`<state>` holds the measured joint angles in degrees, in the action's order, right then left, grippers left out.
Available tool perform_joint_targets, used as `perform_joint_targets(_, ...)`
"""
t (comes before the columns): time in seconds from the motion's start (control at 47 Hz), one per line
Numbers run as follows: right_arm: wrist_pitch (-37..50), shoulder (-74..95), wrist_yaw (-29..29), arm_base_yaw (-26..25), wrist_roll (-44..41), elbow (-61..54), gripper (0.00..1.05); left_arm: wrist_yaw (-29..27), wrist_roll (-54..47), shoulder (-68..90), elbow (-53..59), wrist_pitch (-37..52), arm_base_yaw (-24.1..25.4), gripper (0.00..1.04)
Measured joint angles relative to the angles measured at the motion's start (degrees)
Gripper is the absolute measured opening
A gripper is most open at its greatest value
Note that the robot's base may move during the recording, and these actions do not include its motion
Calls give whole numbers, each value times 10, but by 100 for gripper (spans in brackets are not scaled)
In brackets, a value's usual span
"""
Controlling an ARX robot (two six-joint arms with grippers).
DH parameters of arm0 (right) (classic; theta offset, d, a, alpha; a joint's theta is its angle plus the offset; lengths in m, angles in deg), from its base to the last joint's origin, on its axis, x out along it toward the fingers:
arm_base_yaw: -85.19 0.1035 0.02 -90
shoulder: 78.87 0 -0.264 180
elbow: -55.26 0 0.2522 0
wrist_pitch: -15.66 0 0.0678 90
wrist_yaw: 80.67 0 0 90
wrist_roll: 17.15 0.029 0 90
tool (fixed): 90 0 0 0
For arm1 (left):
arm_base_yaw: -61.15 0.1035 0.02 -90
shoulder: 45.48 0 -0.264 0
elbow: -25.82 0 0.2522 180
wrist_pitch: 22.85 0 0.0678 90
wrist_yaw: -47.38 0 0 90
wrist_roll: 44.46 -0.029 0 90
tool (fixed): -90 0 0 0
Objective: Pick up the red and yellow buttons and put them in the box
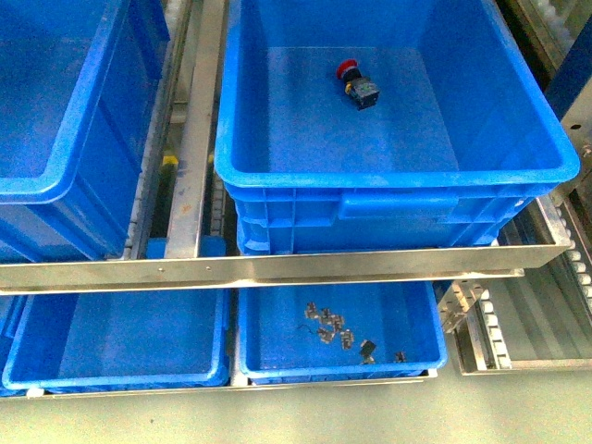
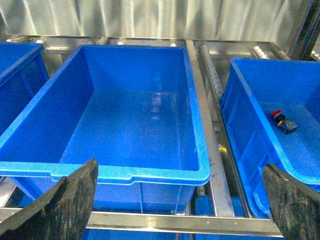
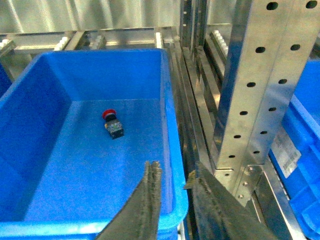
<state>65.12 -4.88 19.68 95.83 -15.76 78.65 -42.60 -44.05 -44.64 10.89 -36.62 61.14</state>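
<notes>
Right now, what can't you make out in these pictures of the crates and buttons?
1. Front view: a yellow bit is mostly hidden beside the rail. I cannot tell whether it is a button.
2. Front view: the small metal parts in the lower tray are too small to identify.
3. All views: any markings on the red button are too small to read.

Bright, even light from above in all views; weak shadows; streaky glare on the corrugated metal wall (image 2: 150, 17) and steel post (image 3: 260, 75); front view soft, slightly washed; right gripper fingers blurred, too close to focus.
</notes>
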Motion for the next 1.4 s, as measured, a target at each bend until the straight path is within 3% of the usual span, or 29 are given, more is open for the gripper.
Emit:
perform_joint_targets(0.106, -21, -44, -13, -14, -7, -21, 3, 0, 0, 0, 0, 0, 0, 97)
perform_joint_targets(0.447, -134, -207, -54, -56, -10, -70, 4, 0, 0, 0, 0, 0, 0, 97)
perform_joint_targets(0.511, -158, -235, -94, -82, -11, -76, 4, 0, 0, 0, 0, 0, 0, 97)
perform_joint_targets(0.596, -204, -292, -100, -104, -10, -83, 4, 0, 0, 0, 0, 0, 0, 97)
perform_joint_targets(1.404, -447, -556, -102, -105, -10, -84, 4, 0, 0, 0, 0, 0, 0, 97)
